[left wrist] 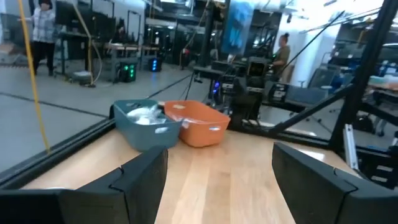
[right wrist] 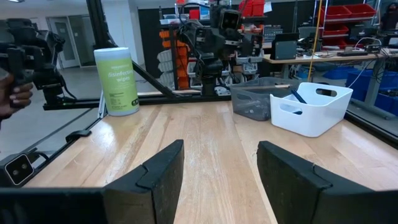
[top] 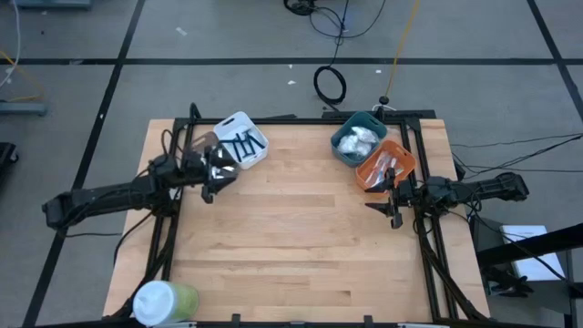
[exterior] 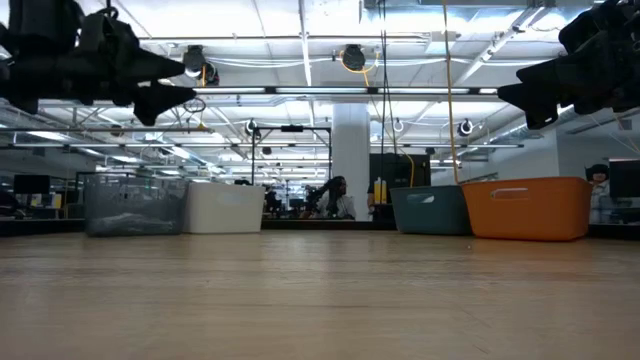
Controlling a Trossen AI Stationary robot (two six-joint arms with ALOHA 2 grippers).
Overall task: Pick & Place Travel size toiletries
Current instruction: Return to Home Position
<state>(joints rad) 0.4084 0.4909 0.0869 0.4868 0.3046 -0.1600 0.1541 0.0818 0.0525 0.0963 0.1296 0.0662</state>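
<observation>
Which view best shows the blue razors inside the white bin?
The high view: it looks straight down into the white bin, where the blue razors lie. The right wrist view shows only one dark tip above the rim; the low view shows just the bin's wall; the left wrist view misses it.

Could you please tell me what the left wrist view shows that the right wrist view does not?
Only the left wrist view: the teal bin holding white packets and the orange bin beside it, past the open left end effector. Only the right wrist view: the white bin with a dark blue stick inside, the clear bin next to it, and the green canister, past the open right end effector. Both: the wooden table, and an end effector holding nothing.
</observation>
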